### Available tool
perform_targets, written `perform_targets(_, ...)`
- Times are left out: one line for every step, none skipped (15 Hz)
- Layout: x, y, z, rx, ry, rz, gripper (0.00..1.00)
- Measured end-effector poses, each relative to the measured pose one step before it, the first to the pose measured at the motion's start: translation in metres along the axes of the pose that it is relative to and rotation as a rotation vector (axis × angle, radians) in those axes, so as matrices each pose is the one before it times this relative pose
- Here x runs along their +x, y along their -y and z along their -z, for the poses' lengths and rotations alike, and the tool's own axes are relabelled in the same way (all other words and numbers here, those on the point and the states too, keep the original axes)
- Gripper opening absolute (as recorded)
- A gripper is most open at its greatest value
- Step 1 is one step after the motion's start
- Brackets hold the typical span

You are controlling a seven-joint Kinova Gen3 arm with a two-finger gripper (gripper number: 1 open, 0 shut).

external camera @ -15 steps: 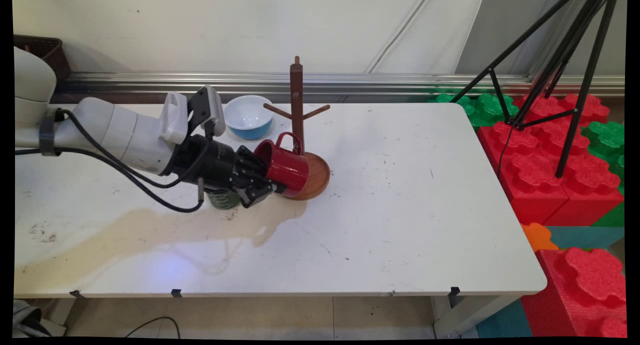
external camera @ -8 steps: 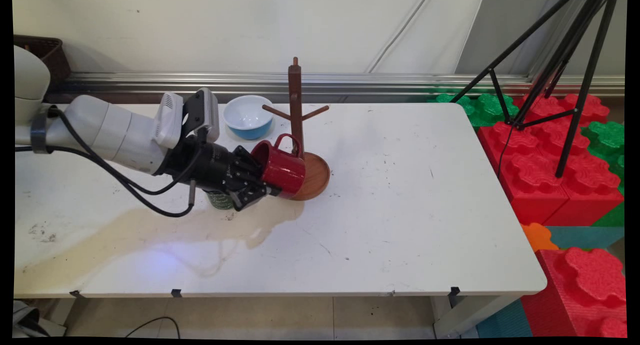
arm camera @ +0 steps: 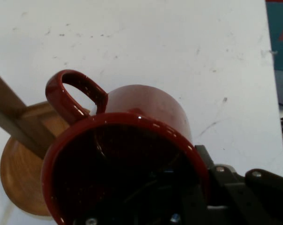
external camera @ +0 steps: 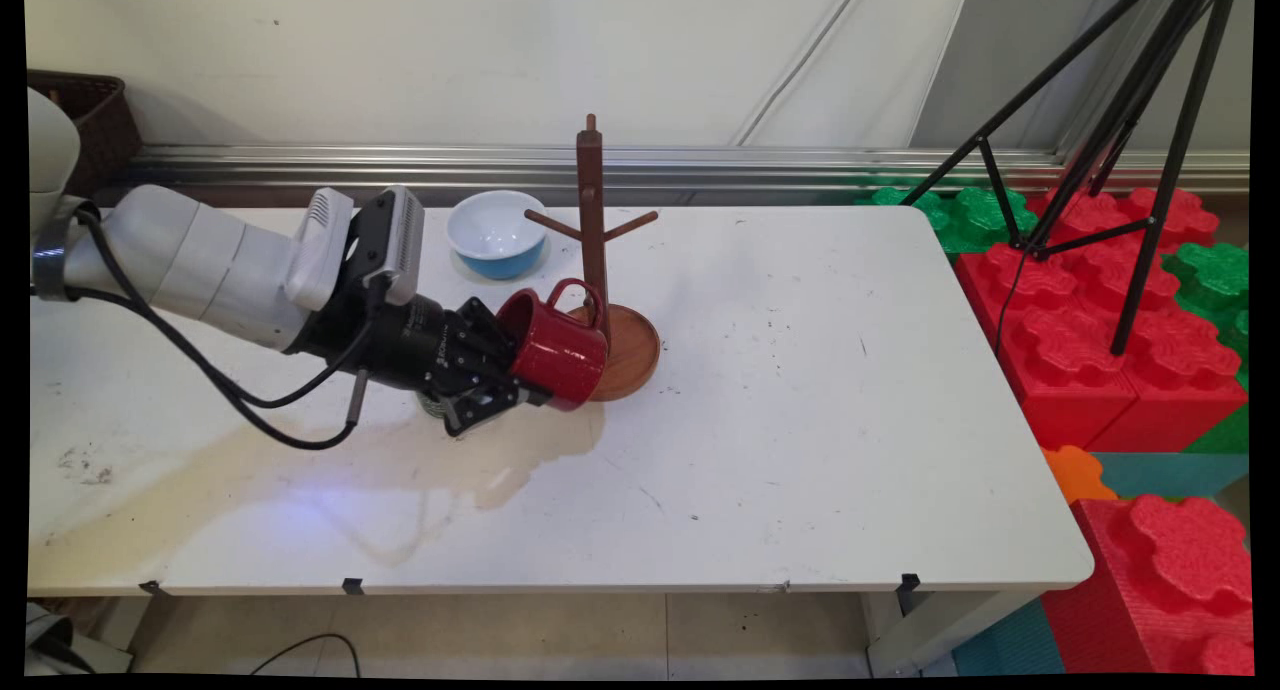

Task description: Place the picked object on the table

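— Pincer (external camera: pixel 515 375) grips what, and how?
— It pinches the red mug's (external camera: pixel 553 345) rim, one finger inside, so the mug lies sideways, handle up beside the wooden mug tree's (external camera: pixel 594 235) post, over its round base on the bench (external camera: pixel 800 420).

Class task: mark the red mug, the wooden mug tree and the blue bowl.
red mug (external camera: pixel 558 355), main view, on its side wall.
wooden mug tree (external camera: pixel 592 205), main view, on its upright post.
blue bowl (external camera: pixel 494 229), main view, on its white inside.

White rounded arm links (external camera: pixel 190 260), ribbed white module at wrist. Black gripper (external camera: pixel 505 375) w/ exposed linkage, small silver screws noted. Black cables (external camera: pixel 200 365) looped beneath, strapped by dark band.
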Motion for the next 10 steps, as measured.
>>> perform_targets(-0.00007, -0.00039, 0.00084, -0.00476, 0.00100, -0.00819, 0.00)
perform_targets(-0.00012, -0.00055, 0.00134, -0.00698, 0.00148, -0.01175, 0.00)
perform_targets(-0.00008, -0.00035, 0.00113, -0.00388, 0.00262, -0.00806, 0.00)
perform_targets(-0.00012, -0.00055, 0.00174, -0.00551, 0.00519, -0.01246, 0.00)
perform_targets(-0.00007, -0.00053, 0.00276, -0.00394, 0.01001, -0.01755, 0.00)
perform_targets(0.00007, -0.00084, 0.00341, -0.00448, 0.01279, -0.01798, 0.00)
perform_targets(0.00044, -0.00103, 0.00407, -0.00406, 0.01454, -0.01792, 0.00)
perform_targets(0.00073, -0.00119, 0.00415, -0.00375, 0.01394, -0.01549, 0.00)
perform_targets(0.00096, -0.00199, 0.00575, -0.00786, 0.01692, -0.01656, 0.00)
perform_targets(0.00064, -0.00175, 0.00550, -0.00686, 0.01496, -0.01314, 0.00)
